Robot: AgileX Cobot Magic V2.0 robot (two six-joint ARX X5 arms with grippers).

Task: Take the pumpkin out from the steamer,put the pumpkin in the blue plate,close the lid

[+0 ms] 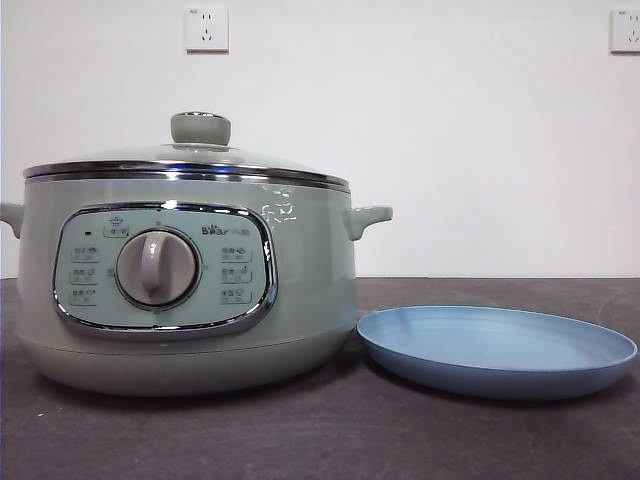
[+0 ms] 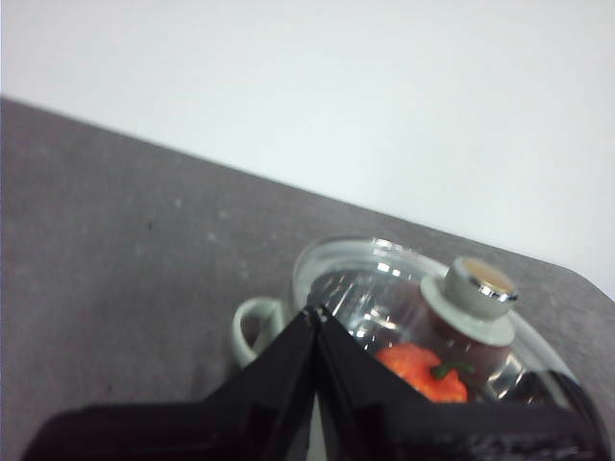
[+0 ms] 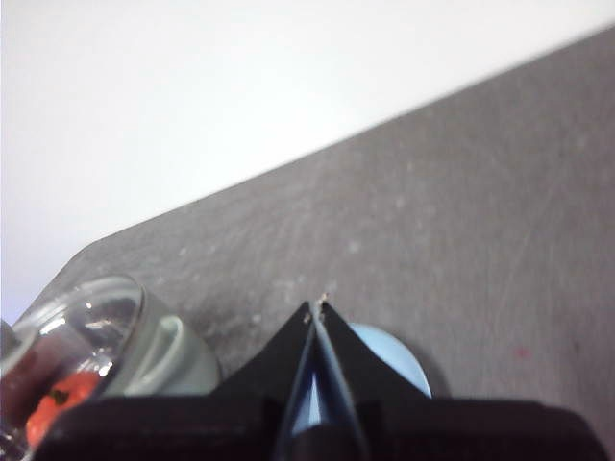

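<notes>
Front view: the steamer (image 1: 185, 290) stands on the dark desk (image 1: 320, 440) with the lid (image 1: 190, 160) seated on its chrome rim and the knob (image 1: 200, 128) upright at the centre. The blue plate (image 1: 497, 350) lies empty just beside the steamer, near its side handle. Neither arm shows here, and the pumpkin cannot be seen from this level.

Left wrist view: the left gripper (image 2: 315, 312) hangs short of the steamer, its jaws pressed together and holding nothing. Through the glass of the lid (image 2: 384, 288) the pumpkin (image 2: 423, 373) sits inside the pot, its green stem showing beside the knob (image 2: 476, 293).

Right wrist view: the right gripper (image 3: 317, 307) is likewise closed and empty, short of the plate (image 3: 389, 360), whose blue edge shows past the jaws. The steamer's handle (image 3: 168, 351) and a bit of the pumpkin (image 3: 58, 403) under glass lie off to one side.

By my judgement nothing is begun: the lid must come off first. The left gripper is the nearer to it, so it should open its jaws, come down over the knob, close on it and lift the lid straight up, clear of the rim.
</notes>
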